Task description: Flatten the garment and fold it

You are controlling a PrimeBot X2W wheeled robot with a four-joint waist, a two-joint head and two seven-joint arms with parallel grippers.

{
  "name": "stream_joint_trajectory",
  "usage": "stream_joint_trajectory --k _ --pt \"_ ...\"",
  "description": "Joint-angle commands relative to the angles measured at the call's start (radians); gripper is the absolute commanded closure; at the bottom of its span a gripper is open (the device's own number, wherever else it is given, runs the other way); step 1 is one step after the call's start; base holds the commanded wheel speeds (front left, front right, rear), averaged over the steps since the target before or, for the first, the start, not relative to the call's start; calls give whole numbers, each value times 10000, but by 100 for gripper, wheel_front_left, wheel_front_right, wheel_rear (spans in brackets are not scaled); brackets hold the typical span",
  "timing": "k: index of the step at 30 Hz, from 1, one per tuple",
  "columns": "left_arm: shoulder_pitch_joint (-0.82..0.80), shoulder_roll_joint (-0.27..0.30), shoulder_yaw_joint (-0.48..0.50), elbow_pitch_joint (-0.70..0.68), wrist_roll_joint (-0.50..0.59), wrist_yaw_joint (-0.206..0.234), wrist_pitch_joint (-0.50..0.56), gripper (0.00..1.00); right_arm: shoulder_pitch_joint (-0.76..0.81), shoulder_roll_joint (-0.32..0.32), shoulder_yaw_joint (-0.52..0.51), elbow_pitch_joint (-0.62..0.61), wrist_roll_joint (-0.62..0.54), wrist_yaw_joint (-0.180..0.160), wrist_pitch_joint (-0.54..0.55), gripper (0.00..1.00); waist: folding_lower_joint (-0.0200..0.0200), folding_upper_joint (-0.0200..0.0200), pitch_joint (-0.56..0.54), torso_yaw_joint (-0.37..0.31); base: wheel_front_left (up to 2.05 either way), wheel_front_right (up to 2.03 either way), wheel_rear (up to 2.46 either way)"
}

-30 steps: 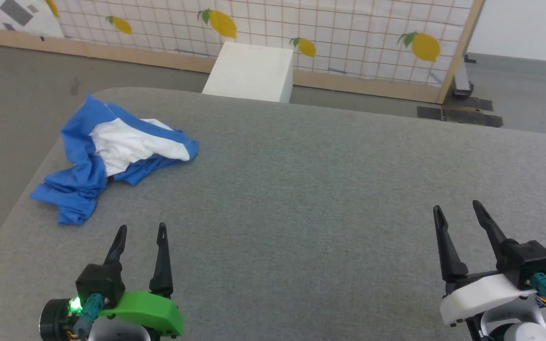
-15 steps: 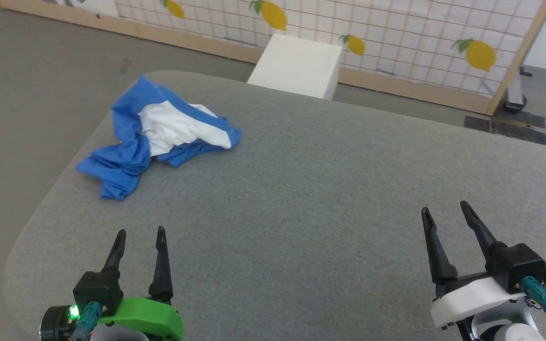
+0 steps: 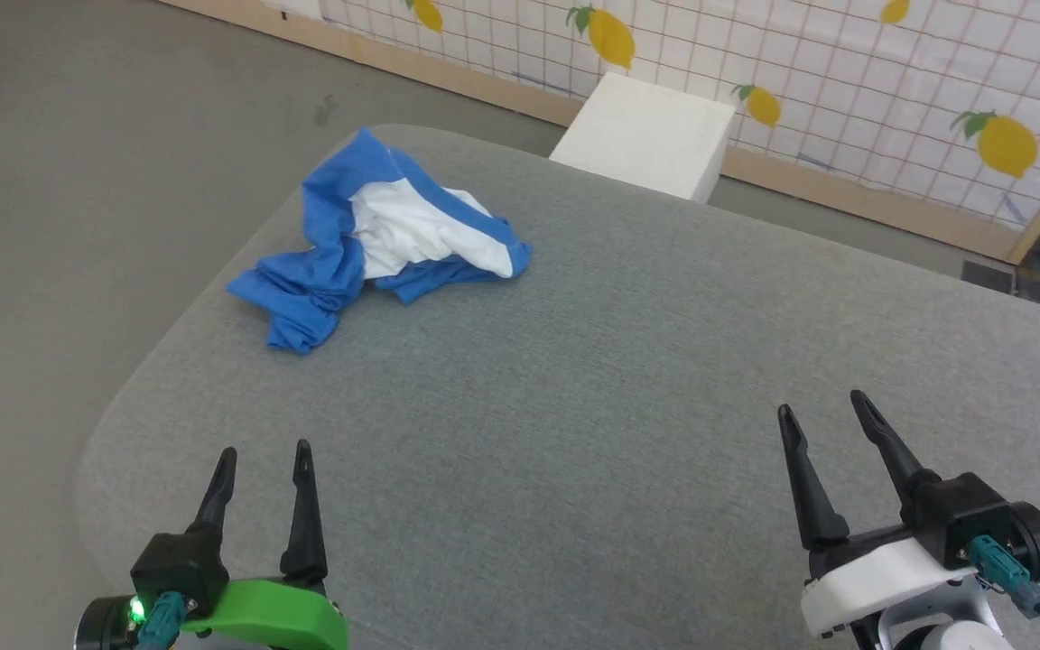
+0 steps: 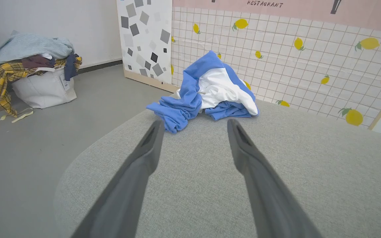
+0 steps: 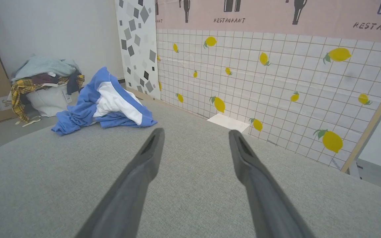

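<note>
Your garment [image 3: 376, 239] lies crumpled near the far left corner of the worktop [image 3: 592, 388], blue folds bunched around a white patch. The left gripper [image 3: 265, 449] and right gripper [image 3: 822, 403] sit by the near edge, jaws apart, holding nothing. Since a second ago your head camera and both grippers have swung; the heap keeps its shape and the jaws stand as wide.
</note>
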Motion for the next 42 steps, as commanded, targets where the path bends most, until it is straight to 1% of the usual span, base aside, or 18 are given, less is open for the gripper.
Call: stream_joint_trajectory --k 1,14,30,42 --pt "174 -38 -26 -70 -89 69 -188 0 -6 6 54 50 112 -13 -150 0 0 0 -43 250 0 0 0" --pt "312 -43 -80 -106 -328 73 -456 0 0 8 34 87 113 -15 -417 0 0 0 8 907 0 0 0" --pt "488 -50 -78 -41 -483 -33 -784 0 49 10 148 154 183 -17 -742 0 0 0 4 1679 0 0 0" --pt "563 -55 23 1 -579 -164 -1002 0 74 11 191 186 285 -19 -960 0 0 0 -4 2135 0 0 0"
